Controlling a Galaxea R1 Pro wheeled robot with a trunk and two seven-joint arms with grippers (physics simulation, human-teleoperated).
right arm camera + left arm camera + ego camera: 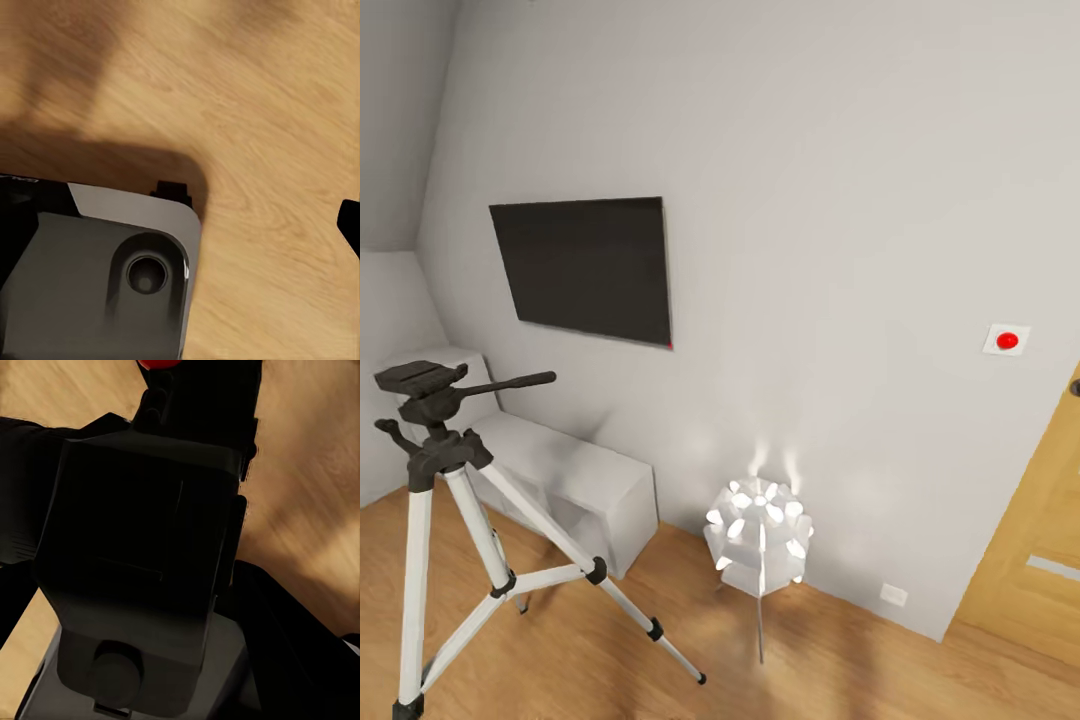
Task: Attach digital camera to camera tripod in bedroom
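We see the tripod (435, 480) upright at our left, its head bare, nearer the left arm; the camera (142, 547) fills the left wrist view, but we cannot tell either gripper's finger state.

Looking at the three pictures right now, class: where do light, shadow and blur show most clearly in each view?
Head view: the white petal-shaped floor lamp glows, throwing bright streaks up the grey wall; the silver-legged camera tripod is sharp. Left wrist view: a dark boxy black object sits in deep shade, and the light wooden floor looks smeared. Right wrist view: a soft dark shadow lies across the floor.
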